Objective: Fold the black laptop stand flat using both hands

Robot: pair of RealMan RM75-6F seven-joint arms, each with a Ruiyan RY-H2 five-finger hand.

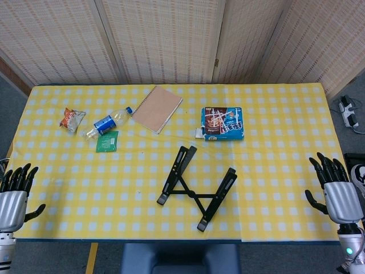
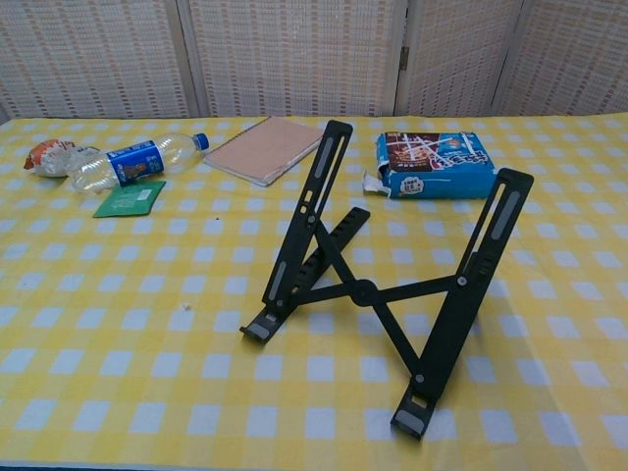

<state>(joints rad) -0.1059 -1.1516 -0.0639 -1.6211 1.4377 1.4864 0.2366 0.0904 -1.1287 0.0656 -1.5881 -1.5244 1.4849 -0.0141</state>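
Yellow-checked tabletop (image 1: 274, 188), woven screen behind. Black laptop stand (image 1: 197, 185) propped open, midway between both robot hands, well apart from each. Left robot hand (image 1: 14, 194) and right robot hand (image 1: 336, 191) empty, fingers spread. Folding not begun; next: both reach inward, grasp rails.

The left hand (image 1: 12, 197) is cut off by the head view's edge; the chest view shows neither hand.
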